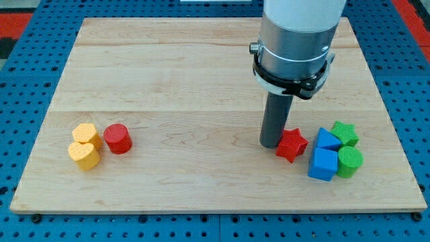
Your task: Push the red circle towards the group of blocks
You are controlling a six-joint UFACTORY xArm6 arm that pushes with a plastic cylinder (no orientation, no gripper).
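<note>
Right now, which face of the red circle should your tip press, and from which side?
Its side wall facing the view's left. The red circle is a short upright cylinder; the group lies toward the view's right. The yellow blocks crowd that side, and my tip sits beside the red star.

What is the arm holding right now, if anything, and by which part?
Nothing is held. My tip only stands on the board, right beside the red star on its left; the red circle sits far off, untouched.
</note>
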